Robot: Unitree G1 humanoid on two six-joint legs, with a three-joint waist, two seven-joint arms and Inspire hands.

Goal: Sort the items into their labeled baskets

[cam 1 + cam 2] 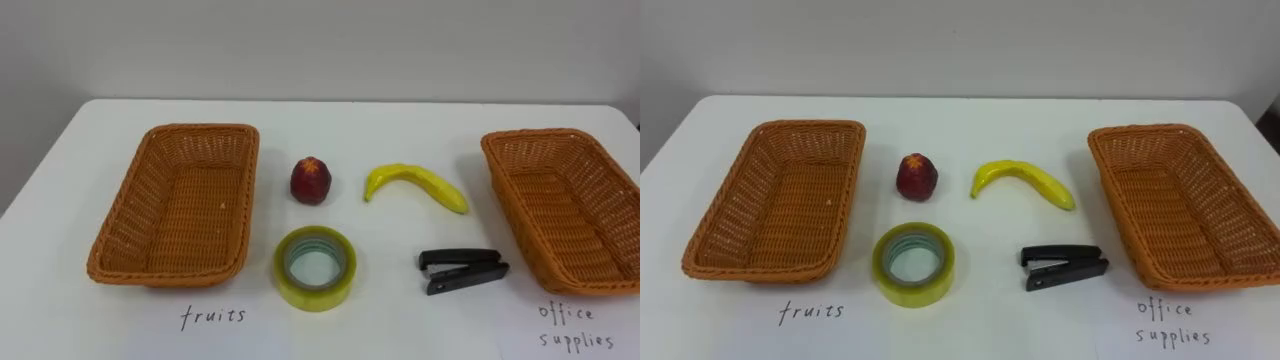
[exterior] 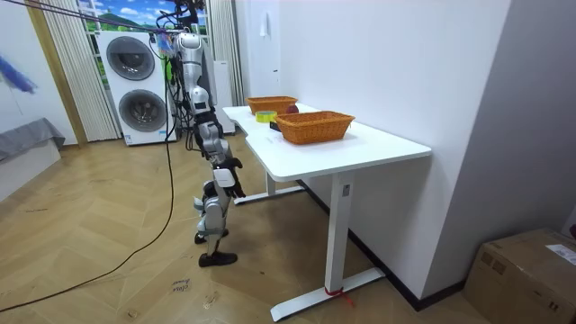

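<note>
On the white table a dark red fruit and a yellow banana lie side by side in the middle. In front of them lie a roll of yellowish clear tape, flat on its side, and a black stapler. An empty wicker basket stands at the left and another empty one at the right. In the room view I stand at the table's long side, and my hands hang low by my body, below the tabletop.
A handwritten label is on the table in front of each basket. A white wall runs along the table's far edge. In the room view, washing machines stand behind me and a cardboard box sits on the wooden floor at the right.
</note>
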